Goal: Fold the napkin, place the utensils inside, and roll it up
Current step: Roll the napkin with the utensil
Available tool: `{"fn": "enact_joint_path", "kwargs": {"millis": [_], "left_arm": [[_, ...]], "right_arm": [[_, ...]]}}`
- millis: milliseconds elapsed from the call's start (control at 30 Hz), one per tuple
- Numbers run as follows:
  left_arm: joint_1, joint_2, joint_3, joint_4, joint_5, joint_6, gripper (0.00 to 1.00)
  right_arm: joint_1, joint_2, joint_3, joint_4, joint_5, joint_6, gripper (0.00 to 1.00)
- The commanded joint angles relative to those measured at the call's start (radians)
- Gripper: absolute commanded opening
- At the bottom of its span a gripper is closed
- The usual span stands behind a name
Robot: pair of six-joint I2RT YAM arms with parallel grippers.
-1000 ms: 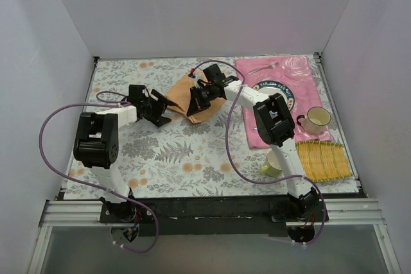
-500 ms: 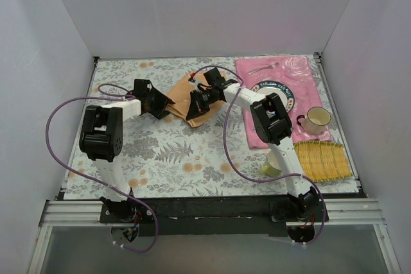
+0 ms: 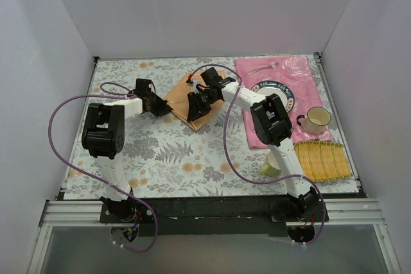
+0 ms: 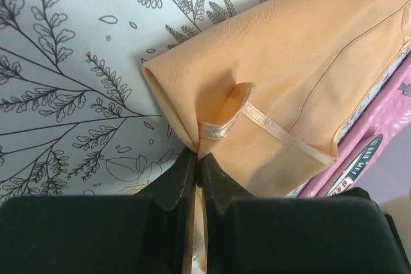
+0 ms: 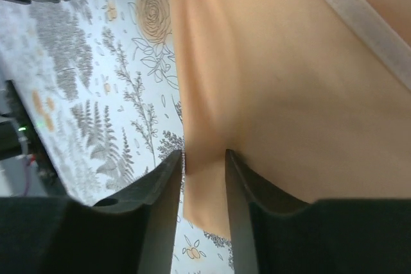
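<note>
The peach-orange napkin (image 3: 182, 96) lies folded on the floral tablecloth at the back middle. My left gripper (image 3: 162, 106) is at the napkin's left edge, shut on it. In the left wrist view its fingertips (image 4: 198, 156) pinch the folded edge of the napkin (image 4: 289, 75) beside a turned-up hem. My right gripper (image 3: 196, 103) hangs over the napkin's right half. In the right wrist view its jaws (image 5: 204, 158) stand apart, with the napkin's (image 5: 289, 81) lower edge lying loose between them. A silver fork (image 3: 263, 67) rests on the pink placemat at the back.
The pink rose-print placemat (image 3: 302, 75) holds a plate (image 3: 282, 86), partly hidden by the right arm. A cream mug (image 3: 314, 120) stands at its right edge. A yellow woven mat (image 3: 324, 160) and a small green thing (image 3: 270, 169) lie near the right front.
My left gripper moved right to the napkin's edge and shut on it. My right gripper, shut on the napkin before, has opened. The napkin now lies flatter.
</note>
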Motion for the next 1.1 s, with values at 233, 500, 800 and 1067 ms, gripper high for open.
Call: {"fn": "enact_joint_path", "kwargs": {"millis": [233, 500, 800, 1067], "left_arm": [[0.018, -0.029, 0.048, -0.112, 0.062, -0.043, 0.00], [0.030, -0.021, 0.088, -0.200, 0.087, -0.064, 0.00], [0.053, -0.026, 0.096, -0.225, 0.111, -0.052, 0.00], [0.053, -0.024, 0.098, -0.231, 0.116, -0.052, 0.00]], "right_arm": [[0.194, -0.178, 0.011, -0.029, 0.554, -0.268, 0.67], [0.280, -0.126, -0.019, 0.137, 0.816, -0.409, 0.67], [0.323, -0.114, -0.162, 0.331, 0.965, -0.492, 0.61], [0.335, -0.082, -0.142, 0.336, 0.942, -0.455, 0.53]]}}
